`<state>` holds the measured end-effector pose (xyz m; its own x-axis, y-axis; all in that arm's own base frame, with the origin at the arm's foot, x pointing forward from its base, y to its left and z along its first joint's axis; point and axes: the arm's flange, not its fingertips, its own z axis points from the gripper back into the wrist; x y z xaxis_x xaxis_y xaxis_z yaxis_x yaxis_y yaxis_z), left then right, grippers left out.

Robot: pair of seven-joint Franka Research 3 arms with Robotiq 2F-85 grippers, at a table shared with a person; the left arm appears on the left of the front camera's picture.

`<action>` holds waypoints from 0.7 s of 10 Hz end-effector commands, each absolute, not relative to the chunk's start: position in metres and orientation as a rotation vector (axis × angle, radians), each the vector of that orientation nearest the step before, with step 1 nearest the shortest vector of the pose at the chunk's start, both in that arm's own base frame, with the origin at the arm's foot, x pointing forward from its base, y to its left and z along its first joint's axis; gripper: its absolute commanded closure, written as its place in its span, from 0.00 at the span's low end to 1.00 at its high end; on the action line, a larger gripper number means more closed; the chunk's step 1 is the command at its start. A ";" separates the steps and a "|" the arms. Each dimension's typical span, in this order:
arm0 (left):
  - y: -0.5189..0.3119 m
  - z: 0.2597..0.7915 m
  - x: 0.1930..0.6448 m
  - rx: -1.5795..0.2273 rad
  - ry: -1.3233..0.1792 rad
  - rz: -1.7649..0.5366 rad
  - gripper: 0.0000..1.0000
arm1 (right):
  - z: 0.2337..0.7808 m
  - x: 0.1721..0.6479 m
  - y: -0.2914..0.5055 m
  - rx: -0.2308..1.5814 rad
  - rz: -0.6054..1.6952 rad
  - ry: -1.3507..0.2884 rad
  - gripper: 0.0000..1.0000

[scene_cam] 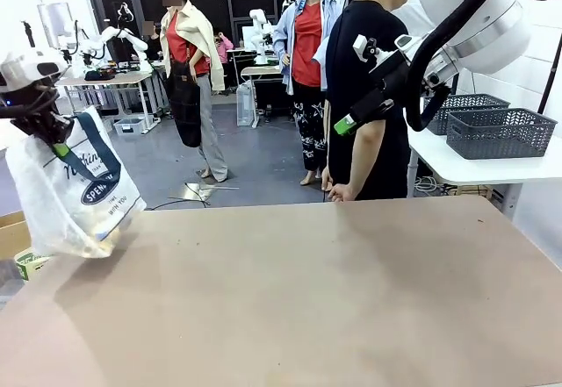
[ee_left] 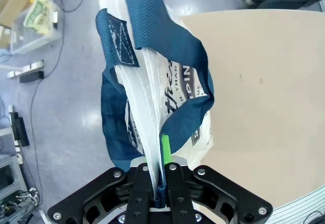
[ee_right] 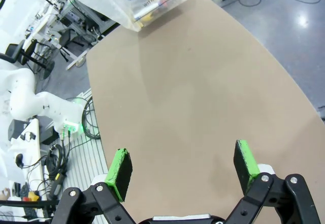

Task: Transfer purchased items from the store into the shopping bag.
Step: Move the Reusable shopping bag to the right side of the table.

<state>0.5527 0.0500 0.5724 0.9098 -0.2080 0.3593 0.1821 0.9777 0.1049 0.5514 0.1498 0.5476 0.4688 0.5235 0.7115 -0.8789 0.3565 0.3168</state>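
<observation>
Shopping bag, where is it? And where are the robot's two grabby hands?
shopping bag (scene_cam: 75, 198): front view, on its whitish plastic side.
left gripper (ee_left: 158, 170): left wrist view, between fingertips clamping the bag's top.
right gripper (ee_right: 184, 168): right wrist view, gap between its spread green pads.

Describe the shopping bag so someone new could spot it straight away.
Look at the table's left edge. The shopping bag hangs there, pinched in the left gripper: translucent white plastic with navy straps and a dark oval logo, unlike the grey mesh baskets far right.
</observation>
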 end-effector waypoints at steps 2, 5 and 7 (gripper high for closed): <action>0.062 0.559 0.529 0.034 -0.414 -0.188 1.00 | 0.548 0.553 0.151 0.768 0.960 -0.553 0.00; 0.065 0.535 0.520 0.022 -0.337 -0.152 1.00 | 0.548 0.553 0.151 0.768 0.960 -0.553 0.00; 0.062 0.522 0.519 0.000 -0.302 -0.121 1.00 | 0.548 0.553 0.151 0.768 0.960 -0.553 0.00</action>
